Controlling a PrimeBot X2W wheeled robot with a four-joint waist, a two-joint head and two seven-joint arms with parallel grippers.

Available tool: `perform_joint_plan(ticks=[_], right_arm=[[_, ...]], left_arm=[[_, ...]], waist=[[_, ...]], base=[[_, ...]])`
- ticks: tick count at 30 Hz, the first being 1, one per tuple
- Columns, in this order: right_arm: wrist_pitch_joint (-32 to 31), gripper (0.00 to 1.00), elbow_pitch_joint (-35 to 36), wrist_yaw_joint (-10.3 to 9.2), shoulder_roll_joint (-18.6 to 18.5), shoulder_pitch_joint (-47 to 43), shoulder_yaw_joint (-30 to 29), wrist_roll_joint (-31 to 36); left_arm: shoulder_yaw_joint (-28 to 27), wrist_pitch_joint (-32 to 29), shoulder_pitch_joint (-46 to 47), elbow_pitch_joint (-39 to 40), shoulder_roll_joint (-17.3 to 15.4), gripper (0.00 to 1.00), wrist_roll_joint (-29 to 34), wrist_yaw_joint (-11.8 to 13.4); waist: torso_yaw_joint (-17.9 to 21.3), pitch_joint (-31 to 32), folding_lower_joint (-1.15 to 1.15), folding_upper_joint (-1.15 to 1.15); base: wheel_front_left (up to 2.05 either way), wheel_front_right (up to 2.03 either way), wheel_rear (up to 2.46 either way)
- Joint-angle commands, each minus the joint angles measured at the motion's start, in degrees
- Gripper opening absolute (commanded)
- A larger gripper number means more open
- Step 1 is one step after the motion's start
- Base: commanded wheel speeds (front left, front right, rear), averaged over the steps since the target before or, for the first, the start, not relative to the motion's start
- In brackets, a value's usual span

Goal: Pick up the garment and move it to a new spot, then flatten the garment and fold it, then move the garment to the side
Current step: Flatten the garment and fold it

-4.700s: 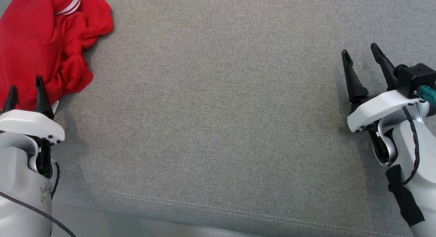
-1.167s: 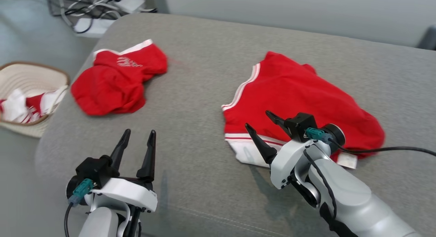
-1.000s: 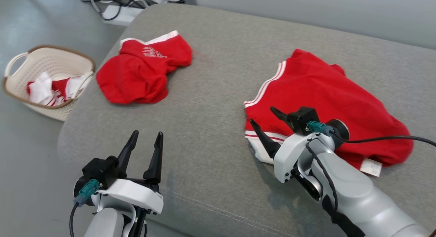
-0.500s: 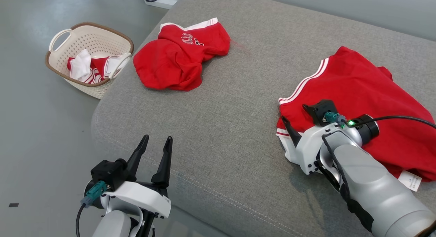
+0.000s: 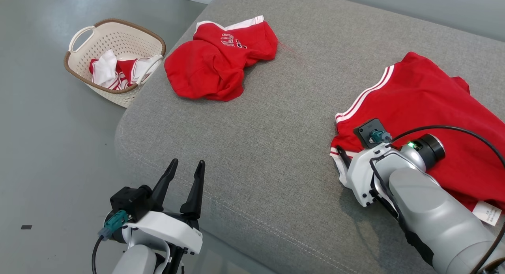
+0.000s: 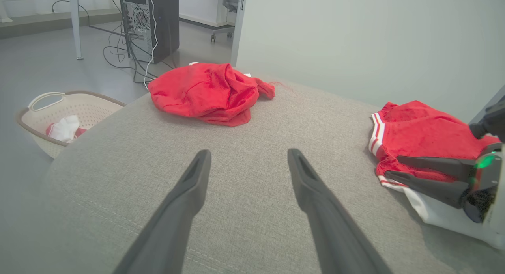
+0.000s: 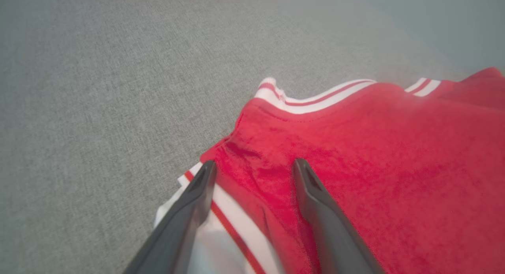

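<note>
A red garment point(image 5: 426, 116) with white-and-red striped trim lies spread on the right of the grey cushion point(image 5: 268, 148). My right gripper point(image 5: 351, 148) is tipped down at the garment's near left corner. Its jaws are open, and the red cloth and striped hem lie between the fingers point(image 7: 254, 163) without being pinched. The left wrist view shows that gripper point(image 6: 394, 166) from the side, fingers low over the hem. My left gripper point(image 5: 187, 163) hovers open and empty over the cushion's front edge point(image 6: 248, 152), well apart from the garment.
A second red garment point(image 5: 217, 65) lies crumpled at the cushion's far left corner. A cream basket point(image 5: 114, 61) with red and white clothes stands on the floor to the left. A wall rises behind the cushion, and a computer tower with cables point(image 6: 152, 21) stands beyond.
The head camera has turned, so the whole picture has shifted. My right gripper has dropped lower onto the garment's striped corner. The left gripper has stayed open in place.
</note>
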State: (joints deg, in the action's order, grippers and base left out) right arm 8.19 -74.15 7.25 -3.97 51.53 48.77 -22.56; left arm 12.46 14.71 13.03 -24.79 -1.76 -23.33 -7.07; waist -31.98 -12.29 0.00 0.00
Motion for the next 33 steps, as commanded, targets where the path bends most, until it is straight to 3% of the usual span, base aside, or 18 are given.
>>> perform_joint_plan(ticks=[1, 5, 17, 27, 33], right_arm=[[-0.3, 0.85, 0.4, 0.24, 1.1, 0.4, 0.4, 0.6], [-2.1, 0.0, 0.3, 0.24, 1.1, 0.4, -0.4, 0.8], [6.6, 0.0, 6.3, 0.24, 0.8, 6.5, -7.6, -3.4], [6.8, 0.0, 13.6, 0.24, -11.0, 6.1, -26.5, 1.3], [6.8, 0.0, 13.2, 0.24, -14.9, 0.2, -36.9, 5.7]], left_arm=[[-1.6, 0.3, 0.1, 1.0, -1.1, 1.0, -0.4, -0.2], [-1.6, 0.3, -0.1, 0.7, -1.1, 1.0, -0.9, 0.0], [-0.5, 0.3, -0.5, 0.0, -1.1, 1.0, -0.9, 0.0], [1.3, 0.3, -0.5, 1.8, -1.1, 1.0, -0.2, -0.2], [5.6, 0.3, 0.7, 3.7, -1.1, 1.0, -0.8, -0.4]], waist=[[0.0, 0.0, 0.0, 0.0], [-0.1, -0.1, 0.0, 0.0], [1.9, 2.2, 0.0, 0.0], [7.9, 3.5, 0.0, 0.0], [12.3, 3.6, 0.0, 0.0]], base=[[0.0, 0.0, 0.0], [0.0, 0.0, 0.0], [0.0, 0.0, 0.0], [0.0, 0.0, 0.0], [0.0, 0.0, 0.0]])
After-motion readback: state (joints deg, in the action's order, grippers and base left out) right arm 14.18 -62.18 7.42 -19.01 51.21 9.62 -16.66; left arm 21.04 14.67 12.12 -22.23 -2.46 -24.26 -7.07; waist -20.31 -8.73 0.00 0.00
